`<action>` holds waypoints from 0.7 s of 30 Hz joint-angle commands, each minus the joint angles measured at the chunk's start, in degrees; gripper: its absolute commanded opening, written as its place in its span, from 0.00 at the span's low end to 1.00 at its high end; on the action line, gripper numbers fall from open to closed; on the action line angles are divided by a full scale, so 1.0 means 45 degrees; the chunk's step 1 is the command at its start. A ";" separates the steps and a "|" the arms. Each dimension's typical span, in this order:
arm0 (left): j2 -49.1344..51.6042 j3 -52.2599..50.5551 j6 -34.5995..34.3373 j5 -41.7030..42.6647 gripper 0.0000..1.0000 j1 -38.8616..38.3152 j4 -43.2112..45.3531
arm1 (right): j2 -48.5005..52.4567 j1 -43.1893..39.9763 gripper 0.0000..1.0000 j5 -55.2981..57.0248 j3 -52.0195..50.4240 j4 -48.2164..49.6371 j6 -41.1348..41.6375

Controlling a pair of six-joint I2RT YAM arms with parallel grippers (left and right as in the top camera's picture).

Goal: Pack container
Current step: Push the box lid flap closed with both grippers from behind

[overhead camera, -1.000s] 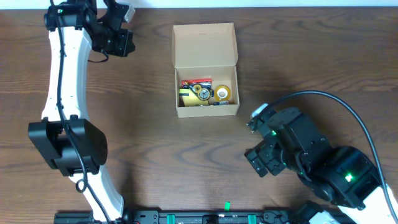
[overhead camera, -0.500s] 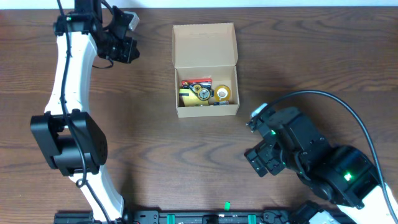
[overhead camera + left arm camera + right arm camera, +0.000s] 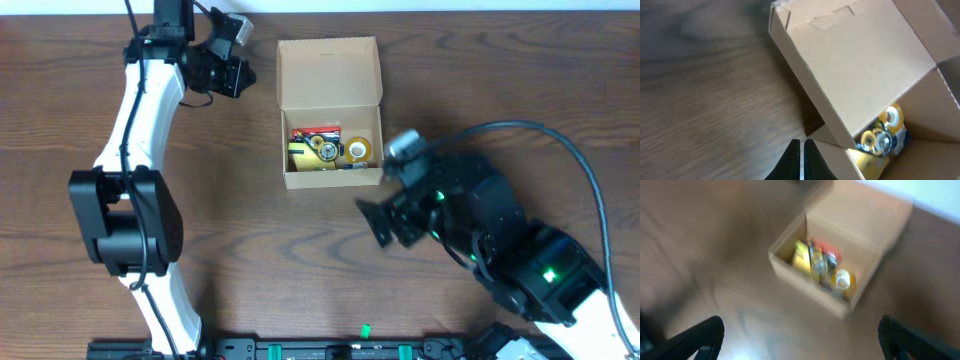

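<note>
The container sits open on the tabletop, its flap lid swung back. A tape roll and small yellow and red items lie inside. It is just ahead of the left jaws, which are pressed together on nothing. The right jaws are spread wide and empty, with the container ahead of them and not touching.

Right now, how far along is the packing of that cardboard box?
Done: small items, including a tape roll, sit inside the container. In hand: nothing; the left end effector is shut and empty beside the flap lid, and the right end effector is open near the front corner. Left: closing the flap lid, which stands open.
</note>
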 commanded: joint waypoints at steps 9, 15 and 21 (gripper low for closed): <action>0.1588 -0.0024 -0.2657 0.0180 0.06 0.0039 0.2331 | 0.3798 -0.2778 0.01 0.0199 0.0000 0.3779 0.2021; 0.1987 -0.0024 -0.3963 0.0189 0.06 0.0044 0.3424 | 0.6241 -0.6227 0.01 -0.2025 0.0000 0.6057 0.3245; 0.3191 -0.0024 -0.5727 0.1559 0.06 0.0087 0.4707 | 0.9933 -0.8228 0.01 -0.6761 0.0005 0.9680 0.4367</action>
